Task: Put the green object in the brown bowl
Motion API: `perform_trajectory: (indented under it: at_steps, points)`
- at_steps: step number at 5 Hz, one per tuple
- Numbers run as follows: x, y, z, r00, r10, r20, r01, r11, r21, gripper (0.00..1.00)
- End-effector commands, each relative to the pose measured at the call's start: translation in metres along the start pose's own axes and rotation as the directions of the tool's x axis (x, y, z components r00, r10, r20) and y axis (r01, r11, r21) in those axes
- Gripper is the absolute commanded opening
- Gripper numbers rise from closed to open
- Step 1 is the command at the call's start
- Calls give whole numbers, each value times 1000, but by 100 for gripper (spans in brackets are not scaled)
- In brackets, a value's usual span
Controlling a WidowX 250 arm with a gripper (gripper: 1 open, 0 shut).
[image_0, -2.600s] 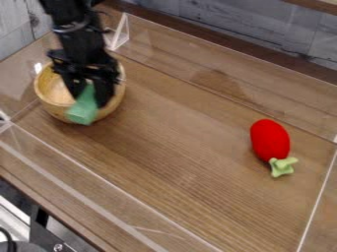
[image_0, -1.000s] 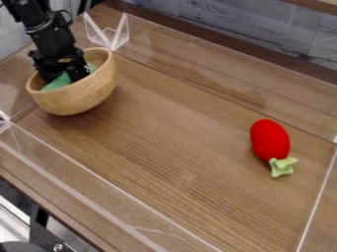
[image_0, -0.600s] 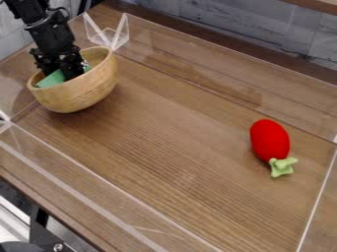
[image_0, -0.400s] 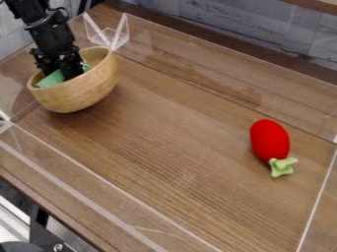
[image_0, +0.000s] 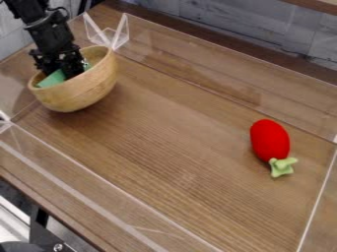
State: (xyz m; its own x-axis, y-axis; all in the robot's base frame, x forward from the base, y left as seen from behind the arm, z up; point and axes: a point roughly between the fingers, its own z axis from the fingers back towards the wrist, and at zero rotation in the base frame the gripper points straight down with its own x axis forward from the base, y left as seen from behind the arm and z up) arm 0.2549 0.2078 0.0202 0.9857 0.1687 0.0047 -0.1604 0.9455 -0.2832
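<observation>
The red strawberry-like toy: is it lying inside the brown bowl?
No. The red strawberry-like toy lies on the wooden table at the right, far from the brown bowl at the left.

The one camera sits up high and looks down at a slant across the wooden table (image_0: 184, 148), from fairly near, with the brown bowl (image_0: 73, 91) far left and the red toy (image_0: 270, 141) at right.
</observation>
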Motion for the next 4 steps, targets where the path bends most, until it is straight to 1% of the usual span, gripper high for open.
perform_trajectory:
  at_steps: [1, 2, 4]
  points:
    - [-19, 9, -28, 994, 86, -72, -90, 994, -59, 0]
    - [-18, 1, -18, 993, 85, -83, -91, 993, -69, 100]
    - [-28, -3, -1, 989, 110, -95, -118, 990, -79, 100]
